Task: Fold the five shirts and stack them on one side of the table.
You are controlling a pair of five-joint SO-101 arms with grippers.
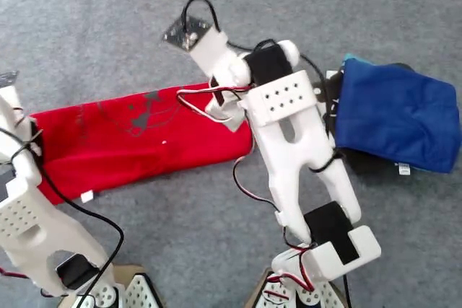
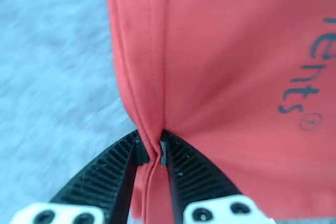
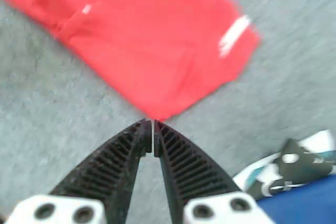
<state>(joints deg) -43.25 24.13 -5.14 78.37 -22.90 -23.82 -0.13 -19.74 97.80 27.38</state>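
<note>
A red shirt (image 1: 137, 142), folded into a long strip, lies across the left and middle of the grey table (image 1: 180, 236). My left gripper (image 1: 32, 138) is at the strip's left end; in the left wrist view the left gripper (image 2: 152, 150) is shut on a bunched fold of the red shirt (image 2: 226, 51). My right gripper (image 1: 234, 122) is at the strip's right end. The right wrist view has the right gripper (image 3: 153, 127) shut, its tips above the very corner of the red shirt (image 3: 152, 45).
A folded blue shirt (image 1: 397, 113) tops a stack at the right side of the table, with dark cloth (image 1: 368, 164) under it. The blue shirt (image 3: 310, 203) and a patterned cloth (image 3: 283, 171) lie beside the right gripper. Open grey table lies in front of the red shirt.
</note>
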